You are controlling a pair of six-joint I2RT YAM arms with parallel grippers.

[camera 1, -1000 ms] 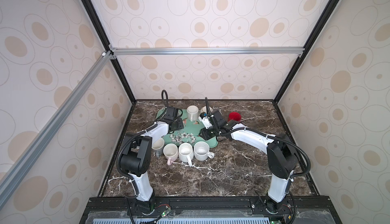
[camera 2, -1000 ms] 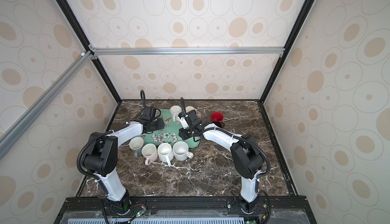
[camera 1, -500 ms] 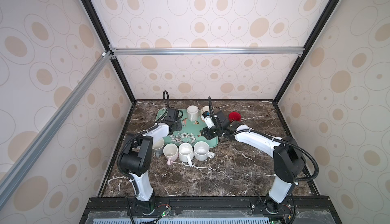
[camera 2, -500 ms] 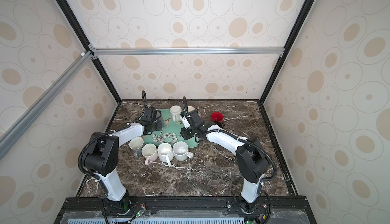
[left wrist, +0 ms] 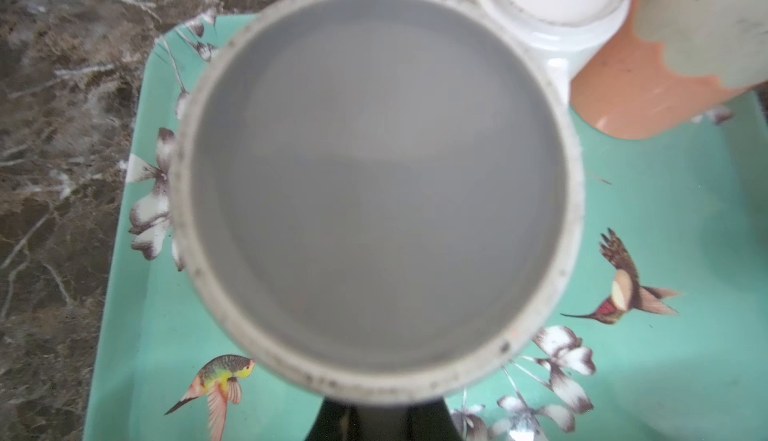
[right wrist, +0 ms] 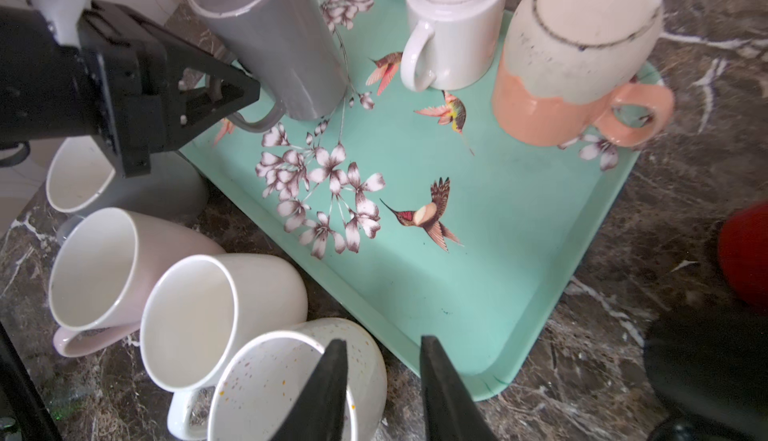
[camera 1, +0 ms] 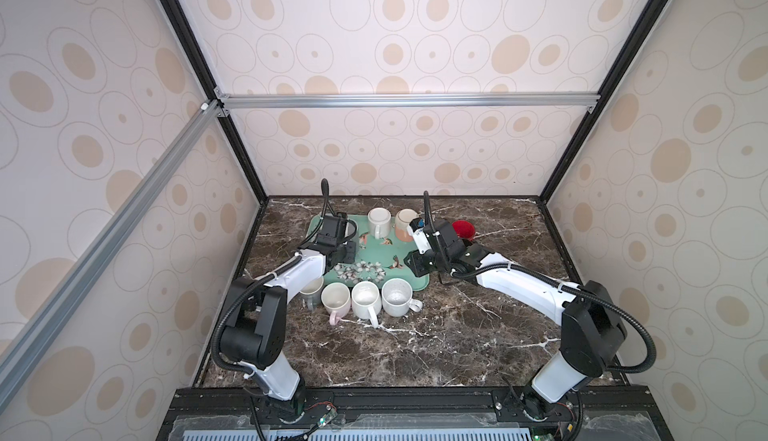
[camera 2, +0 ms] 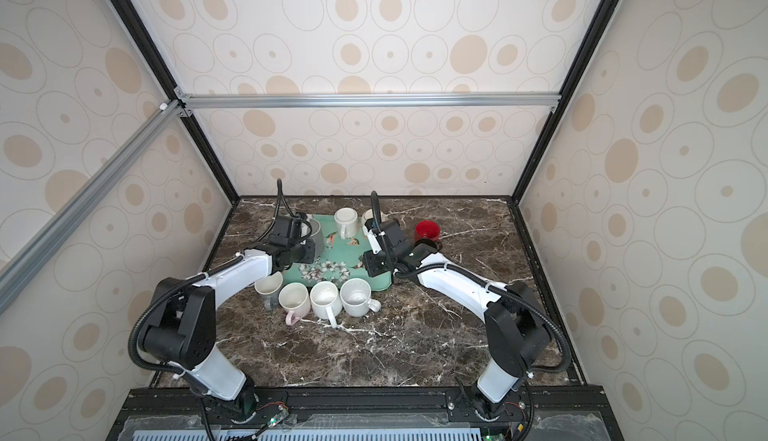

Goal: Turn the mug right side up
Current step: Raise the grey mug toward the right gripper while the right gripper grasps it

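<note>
The dark marble bench fills the lower middle of both top views, and the teal tray with its birds and flowers lies on it just left of centre. Three mugs stand mouth down along the tray's upper edge in the picture. The peach and cream mug is at the upper right corner and the white mug just left of it. The grey mug, the one I am turning, is at the upper left corner. It leans over with its base facing my left wrist camera; whether its rim touches the tray I cannot tell. Below the tray's lower edge, four mugs stand mouth up on the bench in a close row: a grey one, a pink one, a white one and a speckled one. A red cup sits on the bench right of the tray. My left tool is clenched on the grey mug's handle. My right tool is released, jaws apart with nothing between them, above the speckled mug and the tray's edge.
</note>
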